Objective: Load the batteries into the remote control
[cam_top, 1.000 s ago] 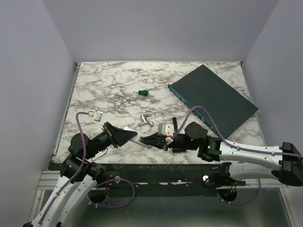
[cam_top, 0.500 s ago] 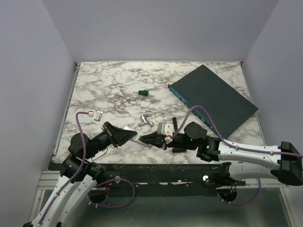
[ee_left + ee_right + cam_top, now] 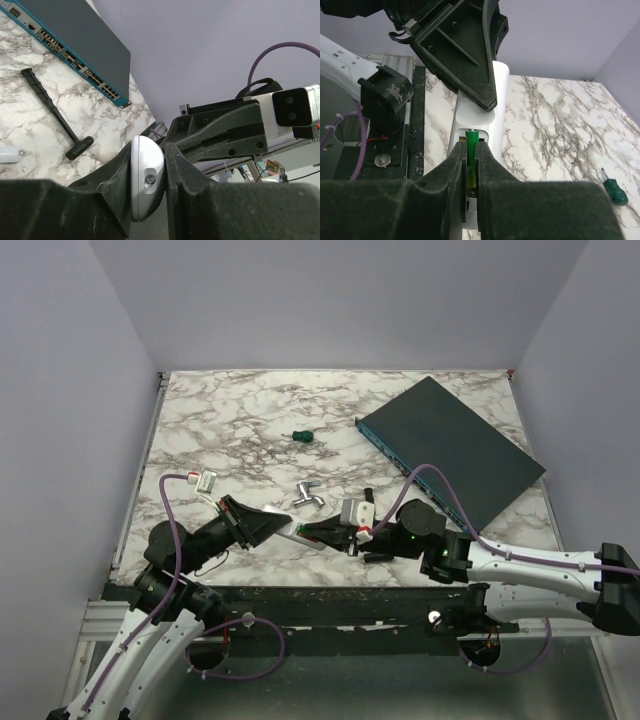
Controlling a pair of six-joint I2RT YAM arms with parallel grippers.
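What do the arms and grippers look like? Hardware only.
Left arm and right arm: white links, black joints, looping purple cables. Left gripper and right gripper: matte black, wedge-shaped fingers, pale camera boxes behind.

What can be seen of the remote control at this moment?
The remote control is a small white handset, apparently plastic, with rounded edges and a little lens in its end face. The left claw is shut on its sides, gripping it edge-on. Its back faces the right wrist camera and shows an open recess. The right claw holds a green battery at that recess. No buttons or screen are visible.
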